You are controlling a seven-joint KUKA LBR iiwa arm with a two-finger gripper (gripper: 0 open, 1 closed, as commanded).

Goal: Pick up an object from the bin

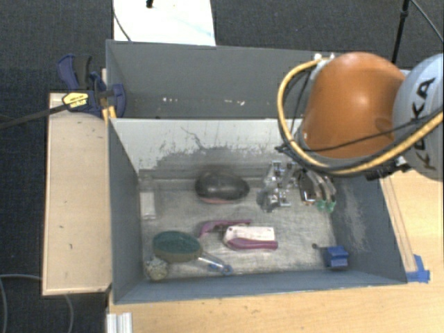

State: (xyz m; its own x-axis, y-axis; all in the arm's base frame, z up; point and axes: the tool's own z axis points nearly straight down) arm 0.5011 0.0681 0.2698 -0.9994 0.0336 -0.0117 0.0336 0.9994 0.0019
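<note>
1. A dark grey round lump (220, 186) lies in the middle of the bin (208, 82), near the back.
2. The gripper (276, 194) is just beside it. I cannot tell if it is open or closed.
3. In front lie a pink packet (250, 238), a green brush (177, 247) and a blue block (336, 257).

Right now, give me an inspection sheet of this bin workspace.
Surface: grey metal bin, floor scuffed.
Job's things: dark oval lump at centre, nearest the pincer.
Clutter: green round brush, purple-and-white packet, small blue block along the front; pale block at left.
Grippers: pincer low, just right of the lump, apart from it.
Cables: yellow and black cables loop round the orange wrist cover.
Surroundings: dark floor.
</note>
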